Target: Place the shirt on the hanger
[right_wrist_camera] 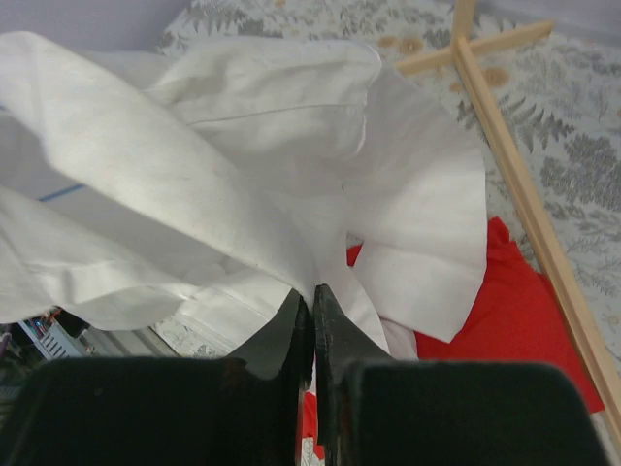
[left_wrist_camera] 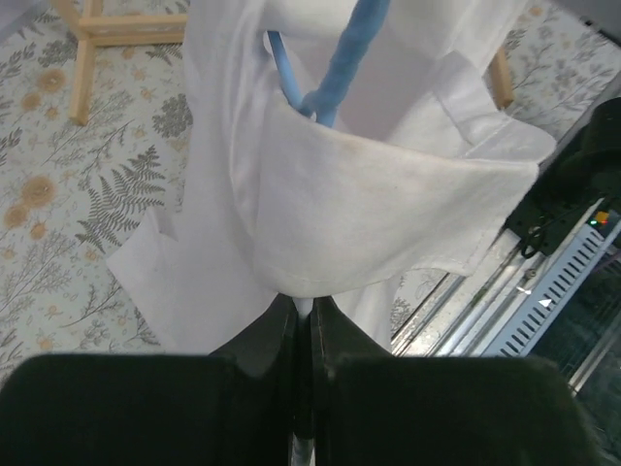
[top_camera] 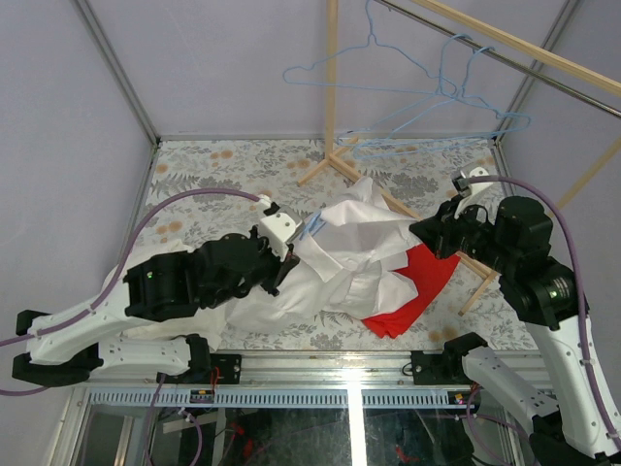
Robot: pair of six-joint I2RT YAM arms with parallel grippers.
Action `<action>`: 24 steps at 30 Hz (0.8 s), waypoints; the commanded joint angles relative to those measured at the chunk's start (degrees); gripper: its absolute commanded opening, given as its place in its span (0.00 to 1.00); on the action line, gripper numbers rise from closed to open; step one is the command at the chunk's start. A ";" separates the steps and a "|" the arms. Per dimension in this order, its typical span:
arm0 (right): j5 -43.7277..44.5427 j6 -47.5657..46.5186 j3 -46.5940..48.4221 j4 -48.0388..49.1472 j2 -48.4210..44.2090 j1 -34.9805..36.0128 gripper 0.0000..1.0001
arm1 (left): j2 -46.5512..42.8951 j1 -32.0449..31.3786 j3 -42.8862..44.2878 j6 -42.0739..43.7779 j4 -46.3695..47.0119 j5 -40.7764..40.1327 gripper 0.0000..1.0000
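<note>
The white shirt (top_camera: 364, 248) is bunched and lifted between both grippers above the table middle. My left gripper (top_camera: 291, 254) is shut on a thin pale-blue hanger (left_wrist_camera: 342, 53). The hanger's wire runs up from the closed jaws (left_wrist_camera: 305, 309) behind the shirt's collar fold (left_wrist_camera: 388, 204) and into the neck opening. My right gripper (top_camera: 428, 236) is shut on a fold of the shirt (right_wrist_camera: 243, 184), its jaws (right_wrist_camera: 312, 294) pinching the fabric at their tips. Most of the hanger is hidden by cloth.
A red cloth (top_camera: 419, 287) lies under the shirt at the right, and also shows in the right wrist view (right_wrist_camera: 514, 311). A wooden rack's feet (top_camera: 335, 160) stand behind, with several blue hangers (top_camera: 417, 97) on its rail. More white cloth (top_camera: 272, 303) lies under the left arm.
</note>
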 commanded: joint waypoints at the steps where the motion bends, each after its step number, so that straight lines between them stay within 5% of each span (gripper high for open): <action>1: 2.87 0.44 -2.78 1.71 -0.63 -0.35 0.07 | -3.31 -0.22 2.18 2.50 5.82 5.69 0.00; 6: 1.90 -5.30 -2.19 3.71 -4.24 -0.31 0.39 | -2.91 -0.25 3.75 4.32 2.78 13.25 0.00; 13: -3.98 -14.58 -6.15 12.84 -12.18 -0.33 0.65 | -2.22 -0.23 3.00 4.11 2.02 17.81 0.00; 24: -17.26 -20.96 -10.85 19.02 -12.58 -0.31 0.73 | -1.53 -0.20 2.68 5.38 2.24 21.31 0.00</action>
